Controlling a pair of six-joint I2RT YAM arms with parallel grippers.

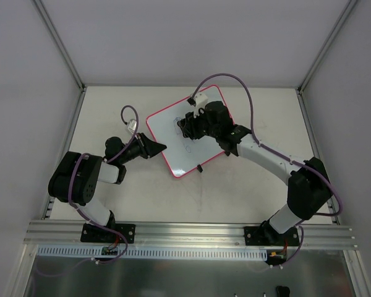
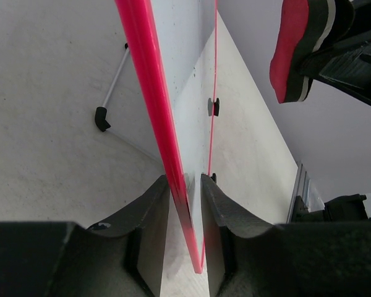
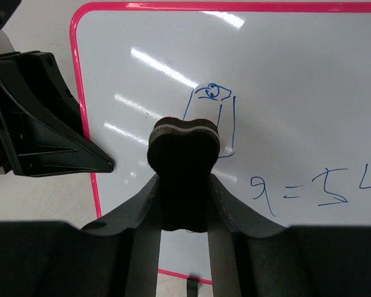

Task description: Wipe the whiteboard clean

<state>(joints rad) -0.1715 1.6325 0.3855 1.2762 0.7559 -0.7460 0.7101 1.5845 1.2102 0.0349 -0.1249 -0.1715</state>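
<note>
board: whiteboard (image 1: pixel 179 158) lies at the middle of the counter (image 1: pixel 235 192), a little toward 12 o'clock, turned askew so its corners point roughly at 12, 3, 6 and 9 o'clock. Pink rim all round.
feet: one small black foot (image 1: pixel 199 167) shows on the edge facing 5 o'clock. A second shows nearer the 3 o'clock corner.
marks: blue pen. A small box sketch (image 3: pixel 213 117) with a scribble on top, and below it to the 4 o'clock side, writing (image 3: pixel 315 192) that reads roughly "9 = 5 4". Not wiped.
left end effector (image 1: pixel 161 147): at about the middle of the board's edge facing 8 o'clock, reaching in from 8 o'clock. Wrist view has one finger on each side of the rim, one on the pink edge and one on the white face, with no gap seen. Clamped on the board's edge.
right end effector (image 1: pixel 185 127): arm comes in from 4 o'clock, tip over the middle of the board. Clenched on the eraser (image 3: pixel 184 154), pinched at its narrow waist.
eraser: black, bone-shaped, thin white layer under the black. Left wrist view shows a red face turned toward the board. Its end sits at the 7 o'clock corner of the box sketch.
contact: can't tell whether the eraser touches the board.
spacing: the two end effectors are near each other, not touching. The left one sits at 9 o'clock in the right wrist view, across the rim.
</note>
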